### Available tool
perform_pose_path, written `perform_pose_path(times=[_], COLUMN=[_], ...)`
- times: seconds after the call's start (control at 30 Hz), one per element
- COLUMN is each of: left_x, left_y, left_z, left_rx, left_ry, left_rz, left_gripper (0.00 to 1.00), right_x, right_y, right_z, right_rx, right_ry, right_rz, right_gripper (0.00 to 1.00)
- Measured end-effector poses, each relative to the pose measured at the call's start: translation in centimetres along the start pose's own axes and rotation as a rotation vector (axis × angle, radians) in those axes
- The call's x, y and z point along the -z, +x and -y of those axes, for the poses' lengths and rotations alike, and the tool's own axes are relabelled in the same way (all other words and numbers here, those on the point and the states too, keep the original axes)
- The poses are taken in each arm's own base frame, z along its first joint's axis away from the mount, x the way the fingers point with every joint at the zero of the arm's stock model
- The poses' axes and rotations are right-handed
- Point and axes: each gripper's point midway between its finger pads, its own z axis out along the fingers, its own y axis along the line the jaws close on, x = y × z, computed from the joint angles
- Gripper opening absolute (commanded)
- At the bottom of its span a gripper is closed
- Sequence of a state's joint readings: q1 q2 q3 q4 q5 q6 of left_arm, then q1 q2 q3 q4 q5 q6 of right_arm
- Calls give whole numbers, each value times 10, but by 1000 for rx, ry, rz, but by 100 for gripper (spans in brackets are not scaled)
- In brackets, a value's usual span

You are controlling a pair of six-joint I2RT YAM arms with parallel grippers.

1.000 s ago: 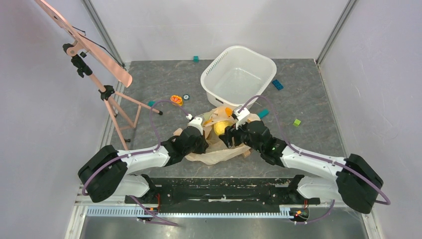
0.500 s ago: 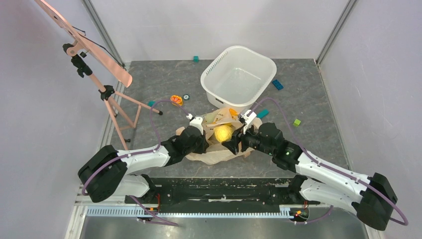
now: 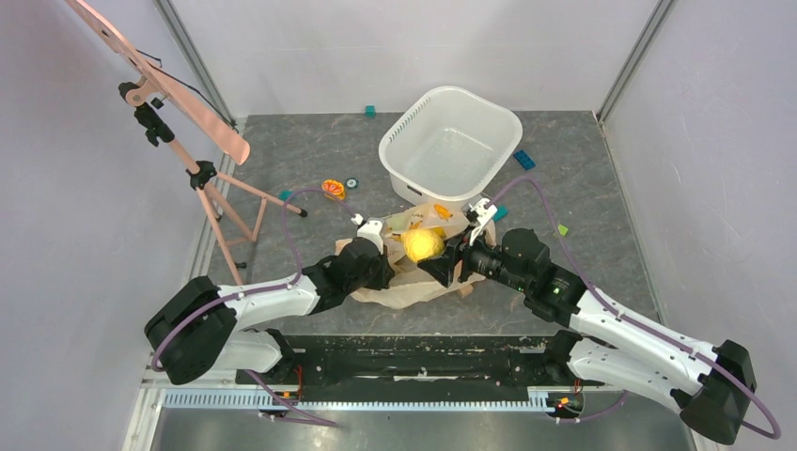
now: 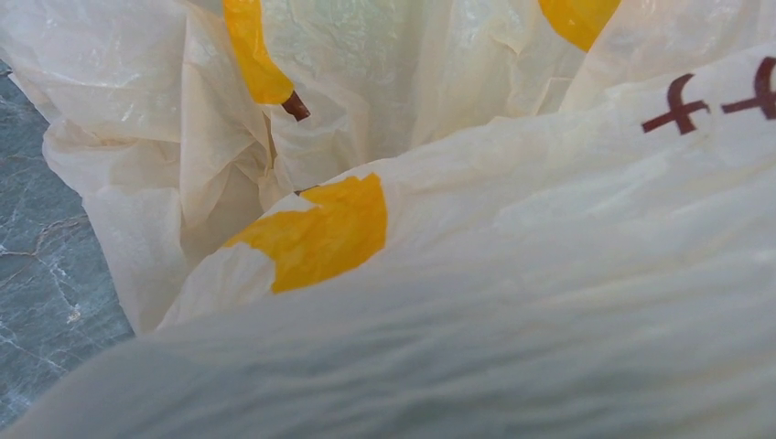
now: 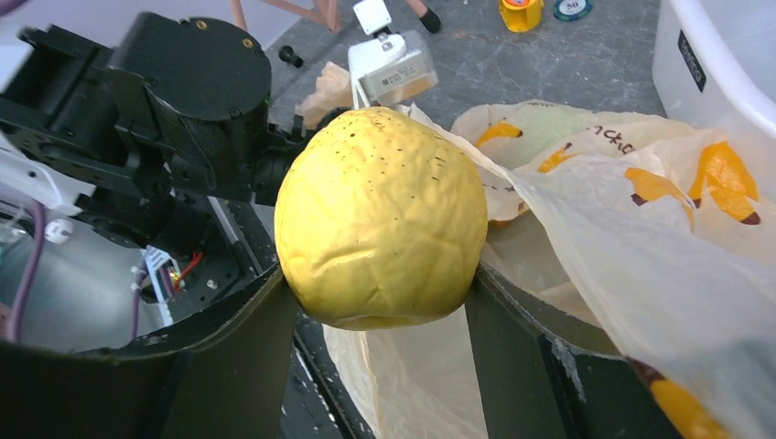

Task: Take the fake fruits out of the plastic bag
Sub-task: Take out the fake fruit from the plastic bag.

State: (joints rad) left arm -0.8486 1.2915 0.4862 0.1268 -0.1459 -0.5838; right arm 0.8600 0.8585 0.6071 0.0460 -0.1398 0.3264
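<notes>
My right gripper (image 3: 434, 256) is shut on the yellow pear (image 3: 423, 246) and holds it above the open mouth of the plastic bag (image 3: 414, 287). In the right wrist view the pear (image 5: 382, 218) sits squeezed between my two black fingers (image 5: 238, 347), with the banana-printed bag (image 5: 641, 256) below and to the right. My left gripper (image 3: 371, 249) is at the bag's left edge. Its wrist view is filled by taut bag film (image 4: 512, 183) lying over the fingers, so it looks shut on the bag. No other fruit shows.
A white tub (image 3: 390, 155) stands just behind the bag. A wooden easel (image 3: 202, 174) stands at the left. An orange flower disc (image 3: 333, 188) and small blocks, teal (image 3: 496, 214), blue (image 3: 524, 160) and green (image 3: 561, 230), lie on the grey floor.
My right gripper has lifted the yellow pear up out of the bag and drawn back to the right. The left gripper has stayed at the bag's edge.
</notes>
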Motion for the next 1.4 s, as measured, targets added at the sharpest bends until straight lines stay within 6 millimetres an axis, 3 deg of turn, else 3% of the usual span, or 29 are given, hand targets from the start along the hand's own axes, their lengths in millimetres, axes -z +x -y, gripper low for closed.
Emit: perform_pose_path(times=[0.3, 0.57, 0.93, 1.07, 1.27, 1.4], left_x=[2, 3, 6, 8, 10, 9], left_y=[1, 0, -5, -7, -9, -9], left_z=[-1, -1, 2, 3, 4, 4], left_rx=[-1, 0, 3, 4, 5, 5], left_ry=[-4, -2, 8, 14, 18, 16], left_rz=[-4, -1, 14, 23, 29, 28], left_gripper=[2, 2, 2, 2, 2, 2], right_x=[1, 16, 17, 5, -11, -8], right_y=[-16, -44, -57, -37, 34, 41], right_z=[-24, -45, -56, -56, -50, -68], right_rx=[-56, -103, -160, -183, -258, -248], right_ry=[-104, -178, -223, -269, -273, -325], right_rz=[37, 102, 140, 121, -44, -68], right_gripper=[62, 62, 61, 59, 59, 60])
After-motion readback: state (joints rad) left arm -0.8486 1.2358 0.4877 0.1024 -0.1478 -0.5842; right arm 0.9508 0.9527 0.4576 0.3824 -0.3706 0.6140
